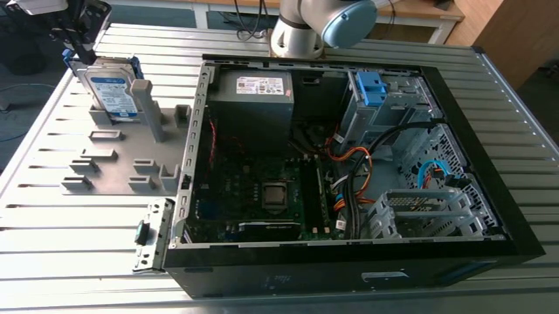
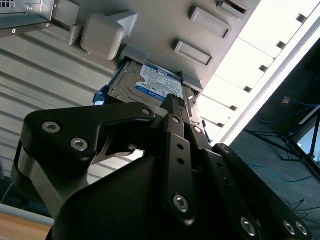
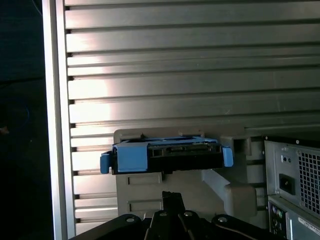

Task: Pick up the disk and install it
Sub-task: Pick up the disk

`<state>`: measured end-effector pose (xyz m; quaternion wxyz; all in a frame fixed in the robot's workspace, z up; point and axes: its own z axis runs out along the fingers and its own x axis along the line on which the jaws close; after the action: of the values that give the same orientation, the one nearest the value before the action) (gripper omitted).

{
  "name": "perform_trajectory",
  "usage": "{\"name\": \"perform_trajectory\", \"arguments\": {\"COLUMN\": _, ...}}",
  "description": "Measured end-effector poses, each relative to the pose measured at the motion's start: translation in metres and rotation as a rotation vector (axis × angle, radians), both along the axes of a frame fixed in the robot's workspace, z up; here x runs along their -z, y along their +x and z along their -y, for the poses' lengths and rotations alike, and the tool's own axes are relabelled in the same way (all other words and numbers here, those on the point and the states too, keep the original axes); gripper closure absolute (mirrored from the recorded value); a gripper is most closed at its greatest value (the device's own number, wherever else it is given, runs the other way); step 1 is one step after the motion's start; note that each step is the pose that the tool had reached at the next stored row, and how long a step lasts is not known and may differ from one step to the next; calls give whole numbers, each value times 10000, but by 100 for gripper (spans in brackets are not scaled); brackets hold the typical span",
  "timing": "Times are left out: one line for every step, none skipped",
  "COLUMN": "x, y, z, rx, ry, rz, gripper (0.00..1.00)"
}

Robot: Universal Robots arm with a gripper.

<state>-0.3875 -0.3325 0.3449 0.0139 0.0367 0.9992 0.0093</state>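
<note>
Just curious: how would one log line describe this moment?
hand: over disk top | disk: upright in grey holder | computer case: open, disk not installed

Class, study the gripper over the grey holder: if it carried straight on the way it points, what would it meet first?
The disk, at its blue-framed upper edge: it stands upright in the grey holder, in line with the gripper. How much gap lies between them is hard to judge.

Open computer case point(image 1: 349, 271) beside grey fixture point(image 1: 122, 163), slatted table point(image 1: 78, 229)
</note>
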Motion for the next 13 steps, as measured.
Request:
{"name": "perform_trajectory", "arguments": {"x": 0, "y": 0, "z": 0, "rx": -20, "ry": 0, "rz": 0, "gripper": 89}}
{"name": "perform_trajectory", "arguments": {"x": 0, "y": 0, "z": 0, "rx": -53, "ry": 0, "rz": 0, "gripper": 89}}
{"name": "perform_trajectory", "arguments": {"x": 0, "y": 0, "z": 0, "rx": -100, "ry": 0, "rz": 0, "gripper": 89}}
{"name": "perform_trajectory", "arguments": {"x": 0, "y": 0, "z": 0, "rx": -172, "ry": 0, "rz": 0, "gripper": 89}}
{"name": "perform_trajectory", "arguments": {"x": 0, "y": 0, "z": 0, "rx": -265, "ry": 0, "rz": -1, "gripper": 89}}
{"name": "perform_trajectory", "arguments": {"x": 0, "y": 0, "z": 0, "rx": -407, "ry": 0, "rz": 0, "gripper": 89}}
{"name": "perform_trajectory", "arguments": {"x": 0, "y": 0, "z": 0, "rx": -583, "ry": 0, "rz": 0, "gripper": 89}}
{"name": "perform_trajectory", "arguments": {"x": 0, "y": 0, "z": 0, "rx": -764, "ry": 0, "rz": 0, "gripper": 89}}
{"name": "perform_trajectory", "arguments": {"x": 0, "y": 0, "z": 0, "rx": -953, "ry": 0, "rz": -1, "gripper": 89}}
{"name": "perform_trajectory", "arguments": {"x": 0, "y": 0, "z": 0, "rx": -1134, "ry": -1, "rz": -1, "gripper": 89}}
{"name": "perform_trajectory", "arguments": {"x": 0, "y": 0, "z": 0, "rx": -1313, "ry": -1, "rz": -2, "gripper": 89}}
{"name": "perform_trajectory", "arguments": {"x": 0, "y": 0, "z": 0, "rx": -1493, "ry": -1, "rz": -2, "gripper": 89}}
{"name": "perform_trajectory", "arguments": {"x": 1, "y": 0, "z": 0, "rx": -1673, "ry": 0, "rz": -1, "gripper": 89}}
